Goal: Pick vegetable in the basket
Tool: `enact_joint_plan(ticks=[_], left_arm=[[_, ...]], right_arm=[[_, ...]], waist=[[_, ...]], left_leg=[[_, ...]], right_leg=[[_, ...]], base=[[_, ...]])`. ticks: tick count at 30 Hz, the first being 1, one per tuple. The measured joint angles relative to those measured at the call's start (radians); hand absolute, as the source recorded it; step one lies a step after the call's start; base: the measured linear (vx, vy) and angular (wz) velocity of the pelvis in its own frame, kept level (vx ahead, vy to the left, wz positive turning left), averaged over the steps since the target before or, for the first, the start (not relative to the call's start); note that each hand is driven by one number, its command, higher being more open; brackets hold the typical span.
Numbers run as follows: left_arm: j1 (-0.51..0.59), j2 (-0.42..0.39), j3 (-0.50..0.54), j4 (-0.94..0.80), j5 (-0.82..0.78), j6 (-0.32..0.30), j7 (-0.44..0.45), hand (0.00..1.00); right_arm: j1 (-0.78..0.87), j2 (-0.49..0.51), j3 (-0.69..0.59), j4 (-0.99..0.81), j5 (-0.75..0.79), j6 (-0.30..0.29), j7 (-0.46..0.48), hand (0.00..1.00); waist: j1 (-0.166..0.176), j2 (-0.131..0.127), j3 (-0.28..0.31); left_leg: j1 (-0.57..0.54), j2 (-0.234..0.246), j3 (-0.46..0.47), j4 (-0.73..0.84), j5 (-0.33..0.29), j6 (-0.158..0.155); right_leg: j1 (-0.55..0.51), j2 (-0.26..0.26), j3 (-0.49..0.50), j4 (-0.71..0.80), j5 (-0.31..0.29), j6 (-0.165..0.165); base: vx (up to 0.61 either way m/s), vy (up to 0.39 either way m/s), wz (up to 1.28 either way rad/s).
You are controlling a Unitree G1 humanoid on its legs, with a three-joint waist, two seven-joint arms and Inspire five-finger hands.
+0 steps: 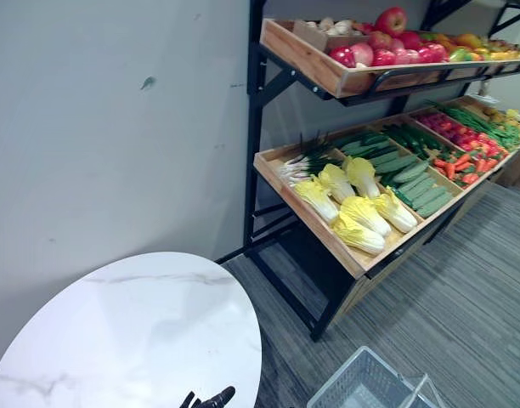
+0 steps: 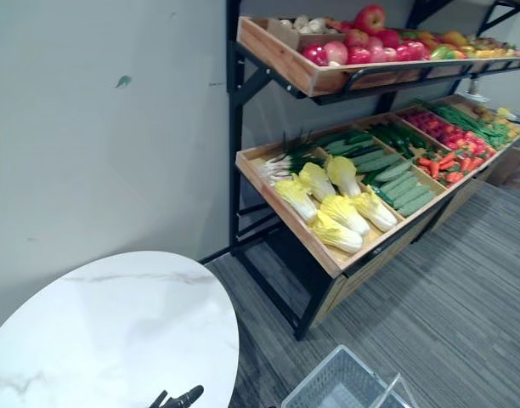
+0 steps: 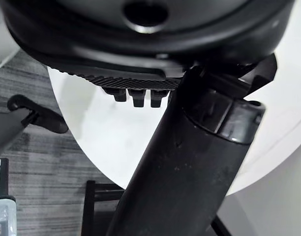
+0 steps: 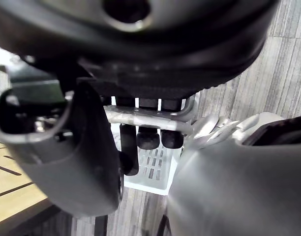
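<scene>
The right hand [image 4: 149, 140] is clenched round the silvery bar handle [image 4: 140, 117] of a pale grey plastic mesh basket [image 1: 349, 378], whose latticed wall hangs just below the fingers; what shows of the basket's inside holds nothing. The left hand [image 1: 211, 399] is relaxed and grasps nothing, its dark fingers lying loosely over the near edge of a round white marble-patterned table [image 1: 132, 331], with the basket off to its right.

The vegetables lie well ahead of both hands and higher, in the slanted lower wooden tray [image 1: 304, 217] of a black metal rack [image 1: 257, 127]. The tray is split by wooden slats: the compartment nearest the left hand has yellow-green leafy cabbages [image 1: 362, 212] with white-stemmed green onions [image 1: 302, 163] behind them, then long dark green cucumbers [image 1: 413, 183], orange carrots [image 1: 464, 166], small red vegetables [image 1: 451, 127] and thin green beans [image 1: 481, 123] farther to the right. Above, the upper wooden tray [image 1: 298, 53] carries glossy red apples [image 1: 387, 42].

Between the basket and the rack runs open grey striped carpet [image 1: 464, 297]. The table's curved rim stops just left of the basket, and a plain grey wall [image 1: 115, 127] closes the far side beyond the left hand
</scene>
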Motion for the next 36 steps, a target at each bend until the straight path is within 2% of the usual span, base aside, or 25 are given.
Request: enact_joint_plan(ticks=[1, 2, 3, 4, 5, 6, 7, 8, 9, 10, 11, 12, 13, 14, 18, 20, 24, 28, 33, 35, 36], left_arm=[[0.000, -0.003, 0.005, -0.009, 0.000, 0.000, -0.001, 1.00], [0.002, -0.003, 0.005, -0.012, 0.000, 0.000, -0.002, 1.00], [0.001, -0.006, 0.004, -0.017, 0.000, -0.001, -0.004, 1.00], [0.001, -0.008, 0.002, -0.017, 0.001, 0.000, -0.005, 1.00], [0.005, 0.001, 0.003, -0.020, 0.001, 0.002, -0.007, 1.00], [0.005, 0.014, 0.016, -0.018, 0.000, 0.004, -0.006, 1.00], [0.005, 0.037, 0.034, 0.001, -0.001, 0.009, -0.001, 1.00], [0.013, 0.033, 0.040, 0.000, -0.003, 0.006, -0.005, 1.00], [0.020, 0.034, 0.040, -0.005, -0.004, 0.000, -0.008, 1.00], [0.027, 0.035, 0.035, -0.004, -0.004, 0.003, 0.001, 1.00], [0.037, 0.034, 0.031, -0.005, -0.004, 0.002, 0.001, 1.00], [0.056, 0.035, 0.032, -0.003, -0.014, -0.001, -0.001, 1.00], [0.060, 0.044, 0.032, 0.002, -0.022, -0.001, -0.001, 1.00], [0.063, 0.034, 0.021, 0.014, -0.022, -0.004, -0.001, 1.00], [0.060, 0.033, -0.007, 0.025, -0.020, -0.002, -0.007, 1.00], [0.055, 0.029, -0.020, 0.023, -0.018, -0.001, -0.025, 1.00], [0.038, 0.033, -0.047, 0.023, -0.022, -0.005, -0.029, 1.00], [0.030, 0.035, -0.047, 0.023, -0.021, -0.006, -0.029, 1.00], [0.023, 0.033, -0.047, 0.024, -0.018, 0.000, -0.030, 1.00], [0.027, 0.037, -0.040, 0.024, -0.009, 0.000, -0.030, 1.00], [0.017, 0.050, -0.026, 0.018, -0.002, -0.001, -0.037, 1.00]], right_arm=[[0.000, -0.002, 0.008, -0.005, 0.001, -0.001, 0.000, 0.00], [-0.002, -0.001, 0.009, -0.005, 0.001, 0.000, 0.000, 0.00], [-0.010, 0.000, 0.002, -0.012, 0.005, 0.001, 0.000, 0.00], [-0.011, -0.002, -0.021, -0.018, 0.028, -0.002, -0.006, 0.00], [-0.004, -0.004, -0.036, -0.018, 0.042, 0.001, -0.007, 0.00], [-0.009, -0.007, -0.028, -0.017, 0.047, 0.002, -0.007, 0.00], [-0.019, 0.000, 0.011, -0.014, 0.055, -0.012, -0.005, 0.00], [-0.061, -0.015, 0.002, 0.002, 0.050, -0.003, 0.005, 0.00], [-0.076, -0.011, -0.004, 0.022, 0.037, -0.006, -0.011, 0.00], [-0.077, -0.022, -0.046, 0.019, 0.030, -0.020, -0.015, 0.00], [-0.075, -0.033, -0.054, 0.024, 0.018, -0.018, -0.014, 0.00], [-0.083, -0.040, -0.054, 0.045, 0.004, -0.009, -0.013, 0.00], [-0.086, -0.038, -0.052, 0.049, -0.005, -0.008, -0.013, 0.00], [-0.088, -0.040, -0.046, 0.055, -0.021, -0.007, -0.008, 0.00], [-0.048, -0.040, -0.048, 0.089, -0.015, 0.000, -0.023, 0.00], [-0.047, -0.045, -0.073, 0.089, -0.017, 0.001, -0.028, 0.00], [-0.037, -0.047, -0.075, 0.096, -0.043, 0.027, -0.026, 0.00], [-0.008, -0.048, -0.090, 0.096, -0.055, 0.039, -0.028, 0.00], [0.023, -0.044, -0.132, 0.097, 0.045, 0.034, -0.026, 0.00], [0.022, -0.044, -0.127, 0.096, 0.100, 0.037, -0.009, 0.00], [0.012, -0.039, -0.114, 0.094, 0.139, 0.038, -0.003, 0.00]], waist=[[0.001, -0.002, -0.001], [0.006, 0.003, 0.000], [0.012, 0.010, 0.003], [0.007, 0.012, 0.004], [-0.003, -0.005, 0.005], [0.006, -0.021, 0.009], [0.022, -0.046, 0.002], [0.038, 0.011, -0.004], [0.048, -0.009, -0.004], [0.038, -0.001, -0.003], [0.039, -0.009, -0.008], [0.053, -0.025, -0.017], [0.055, -0.041, -0.026], [0.060, -0.026, -0.030], [0.043, 0.004, -0.030], [0.042, 0.016, -0.038], [0.034, 0.012, -0.035], [0.018, 0.005, -0.023], [0.015, 0.010, -0.018], [0.015, 0.004, -0.007], [0.019, -0.006, 0.006]], left_leg=[[0.005, -0.005, 0.041, -0.003, 0.007, 0.011], [0.004, -0.006, 0.061, -0.004, 0.011, 0.018], [0.007, -0.003, 0.097, -0.011, 0.012, 0.019], [0.016, -0.005, 0.116, -0.014, 0.011, 0.018], [0.025, -0.029, 0.133, 0.012, 0.009, 0.015], [0.024, -0.039, 0.132, 0.035, 0.010, 0.021], [-0.026, -0.080, 0.083, 0.049, -0.022, 0.107], [-0.088, -0.063, 0.062, -0.044, 0.083, 0.092], [-0.082, -0.072, 0.129, -0.058, 0.098, 0.072], [-0.079, -0.075, 0.157, -0.061, 0.102, 0.071], [-0.079, -0.074, 0.177, -0.061, 0.103, 0.070], [-0.089, -0.070, 0.227, -0.048, 0.105, 0.063], [-0.099, -0.067, 0.250, -0.048, 0.114, 0.051], [-0.115, -0.041, 0.276, -0.066, 0.124, 0.033], [-0.115, -0.008, 0.296, -0.074, 0.151, 0.006], [-0.122, -0.004, 0.313, -0.084, 0.162, -0.006], [-0.126, -0.010, 0.316, -0.123, 0.192, -0.013], [-0.125, -0.020, 0.286, -0.140, 0.215, -0.007], [-0.121, -0.036, 0.254, -0.178, 0.243, 0.001], [-0.152, -0.006, 0.255, -0.087, 0.208, -0.015], [-0.217, 0.031, 0.235, 0.088, 0.175, -0.031]], right_leg=[[-0.001, 0.000, -0.033, -0.013, 0.019, -0.025], [-0.002, -0.001, -0.048, -0.023, 0.023, -0.031], [-0.043, -0.014, -0.119, 0.094, -0.071, -0.081], [-0.095, -0.045, -0.193, 0.280, -0.165, -0.106], [-0.119, -0.073, -0.251, 0.401, -0.190, -0.107], [-0.122, -0.072, -0.265, 0.415, -0.178, -0.128], [-0.109, -0.053, -0.201, 0.289, -0.122, -0.073], [-0.068, -0.012, -0.202, 0.245, -0.144, -0.083], [-0.088, -0.085, -0.264, 0.482, -0.297, -0.099], [-0.027, -0.167, -0.315, 0.594, -0.389, -0.045], [0.019, -0.204, -0.332, 0.583, -0.407, -0.021], [0.088, -0.230, -0.344, 0.459, -0.420, 0.039], [0.107, -0.204, -0.354, 0.374, -0.420, 0.038], [0.155, -0.138, -0.341, 0.183, -0.382, 0.002], [0.209, -0.068, -0.308, 0.006, -0.288, -0.041], [0.216, -0.049, -0.283, -0.060, -0.247, -0.050], [0.228, -0.032, -0.259, -0.145, -0.185, -0.061], [0.232, -0.037, -0.274, -0.147, -0.178, -0.063], [0.231, -0.045, -0.296, -0.149, -0.173, -0.060], [0.229, -0.046, -0.290, -0.135, -0.188, -0.064], [0.222, -0.052, -0.275, -0.115, -0.198, -0.073]], base=[[-0.02, -0.009, -0.65], [-0.02, -0.010, -0.64], [-0.02, -0.003, -0.48], [0.00, 0.026, -0.47], [0.04, 0.063, -0.47], [-0.01, 0.088, -1.00], [-0.19, 0.098, -1.56], [-0.30, 0.113, -1.98], [-0.27, 0.105, -1.58], [-0.11, 0.055, -1.08], [-0.06, -0.035, -0.99], [-0.04, -0.114, -1.06], [-0.05, -0.181, -1.53], [-0.03, -0.179, -1.14], [-0.05, -0.177, -0.51], [-0.10, -0.093, -0.36], [-0.12, -0.052, -0.19], [-0.13, -0.044, 0.15], [-0.11, -0.006, 0.16], [-0.09, -0.034, -0.05], [-0.07, -0.044, -0.27]])
